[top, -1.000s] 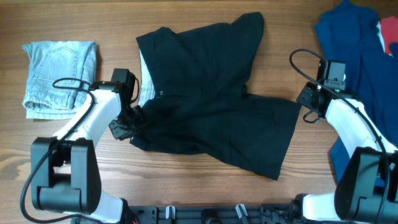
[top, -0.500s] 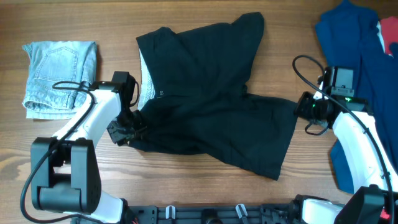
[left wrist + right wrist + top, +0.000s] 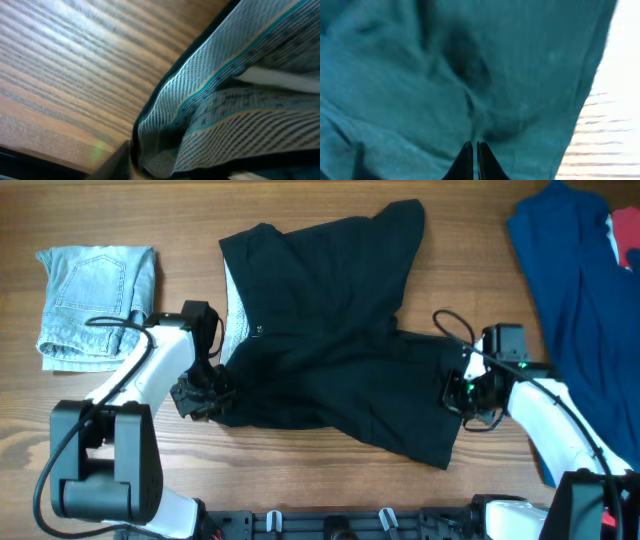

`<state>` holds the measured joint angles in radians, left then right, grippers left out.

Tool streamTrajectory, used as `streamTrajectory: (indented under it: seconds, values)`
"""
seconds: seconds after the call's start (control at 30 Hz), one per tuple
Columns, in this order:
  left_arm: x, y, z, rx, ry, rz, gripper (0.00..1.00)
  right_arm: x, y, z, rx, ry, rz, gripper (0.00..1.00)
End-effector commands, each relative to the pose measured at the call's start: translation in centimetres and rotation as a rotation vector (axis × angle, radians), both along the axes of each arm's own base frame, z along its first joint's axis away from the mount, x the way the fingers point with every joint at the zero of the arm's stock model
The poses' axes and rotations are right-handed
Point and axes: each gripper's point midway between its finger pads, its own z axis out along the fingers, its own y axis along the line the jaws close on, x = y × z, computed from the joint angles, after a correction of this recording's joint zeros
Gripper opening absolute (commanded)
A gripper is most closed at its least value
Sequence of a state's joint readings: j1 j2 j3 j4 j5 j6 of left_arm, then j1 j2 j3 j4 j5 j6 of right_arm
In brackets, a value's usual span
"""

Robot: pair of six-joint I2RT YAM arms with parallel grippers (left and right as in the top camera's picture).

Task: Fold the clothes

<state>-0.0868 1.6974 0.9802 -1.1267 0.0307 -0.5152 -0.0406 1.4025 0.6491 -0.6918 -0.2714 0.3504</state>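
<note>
The clothes [image 3: 330, 330], one large black garment, lie spread and rumpled across the middle of the wooden table [image 3: 300, 480]. My left gripper [image 3: 197, 395] sits at the garment's lower left corner. In the left wrist view its jaws stand apart around a bunched fabric edge [image 3: 235, 100], with one finger [image 3: 117, 165] showing at the bottom left. My right gripper [image 3: 460, 392] hovers over the garment's right edge. The right wrist view shows its fingertips [image 3: 465, 155] pressed together above the cloth [image 3: 445, 75], with nothing between them.
A folded light-blue denim piece [image 3: 95, 305] lies at the far left. A royal-blue cloth [image 3: 580, 290] covers the right side of the table, with something red [image 3: 628, 235] at the right edge. Cables loop off both arms.
My right gripper has moved left from the bare table onto the garment's right edge. My left gripper has opened at the lower left corner and shifted slightly down.
</note>
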Motion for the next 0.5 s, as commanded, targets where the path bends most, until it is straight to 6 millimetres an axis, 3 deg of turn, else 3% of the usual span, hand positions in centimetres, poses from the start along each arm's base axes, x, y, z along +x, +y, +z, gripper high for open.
streamTrajectory:
  seconds: [0.0,0.1,0.23,0.37,0.47]
  values:
    - [-1.7,0.2,0.4,0.01,0.051,-0.001,0.59,-0.8,0.4,-1.3,0.024,0.011,-0.044,0.05]
    - [-2.7,0.3,0.7,0.014,0.095,-0.001,0.6,-0.9,-0.1,-2.1,0.0,0.017,-0.099,0.05]
    - [-2.8,0.4,0.8,0.02,0.101,0.011,0.67,-1.2,-3.8,-3.1,-0.195,0.055,-0.25,0.06]
    - [-1.8,0.2,0.9,0.022,0.043,0.04,0.68,-0.9,-6.7,-3.5,-0.285,0.051,-0.34,0.06]
    - [-0.5,-0.1,2.1,0.001,-0.049,0.047,0.68,0.4,-8.6,-2.9,-0.308,0.014,-0.344,0.06]
